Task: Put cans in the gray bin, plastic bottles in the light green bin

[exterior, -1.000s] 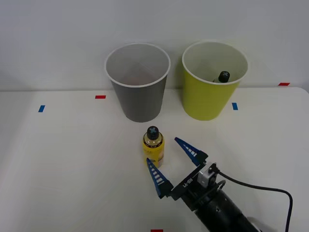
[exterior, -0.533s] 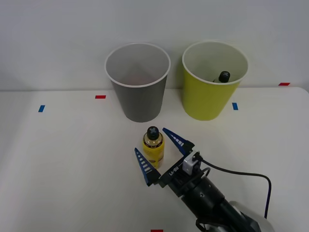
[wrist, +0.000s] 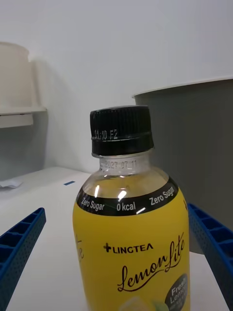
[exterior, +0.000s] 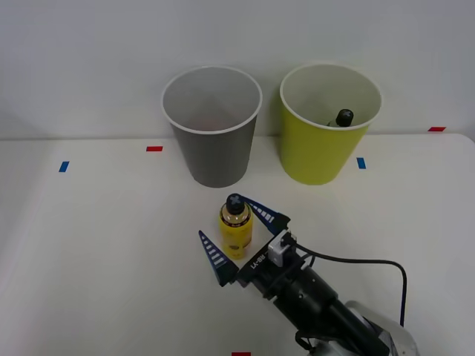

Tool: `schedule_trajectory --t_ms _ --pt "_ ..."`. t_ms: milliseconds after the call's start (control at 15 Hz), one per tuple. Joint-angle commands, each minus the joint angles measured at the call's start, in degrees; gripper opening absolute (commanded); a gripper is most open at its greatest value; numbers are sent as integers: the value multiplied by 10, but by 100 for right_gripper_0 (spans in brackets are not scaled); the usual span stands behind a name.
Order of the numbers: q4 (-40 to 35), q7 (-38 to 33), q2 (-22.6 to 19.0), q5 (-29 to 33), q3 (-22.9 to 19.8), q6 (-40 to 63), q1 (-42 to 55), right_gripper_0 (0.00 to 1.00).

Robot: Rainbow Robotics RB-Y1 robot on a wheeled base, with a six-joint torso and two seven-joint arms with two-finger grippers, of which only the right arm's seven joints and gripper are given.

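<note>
Blue ribbed fingers of the right gripper are seen spread wide apart, one on each side of a yellow bottle, with a gap left between each finger and the bottle; nothing is gripped. In the wrist view the same two fingers are seen at the lower corners, and the bottle stands upright between them, near and not touched.

Two bottles are counted. The yellow one stands on the white tabletop, capped in black, at about 6 o'clock from the gray bin. The second bottle lies inside the light green bin, and only its black cap and neck are visible over the rim.

Two bins are counted, set side by side at 12 o'clock on the tabletop, apart from each other, the gray one at 9 o'clock from the green one. Whether anything lies in the gray bin cannot be told.

By the wrist view the label is made readable: "Zero Sugar", "0 kcal" and "Lemon Lite" are printed on it, and the gray bin's wall is seen just behind the bottle. By the front view the green bin and its contents are given, along with the black arm and cable at 5 o'clock.
</note>
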Motion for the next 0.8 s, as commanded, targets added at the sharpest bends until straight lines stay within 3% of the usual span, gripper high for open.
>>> schedule_trajectory --t_ms 67,400,533,600,667,800 --pt "0 11 5 -2 -4 3 -1 100" --pt "0 35 4 -3 -8 3 0 96" --pt "0 42 4 -6 -8 4 0 49" --pt "0 45 5 -8 -8 4 -1 20" --pt "0 47 5 -11 -8 3 0 12" --pt "0 49 6 -15 -9 3 0 6"
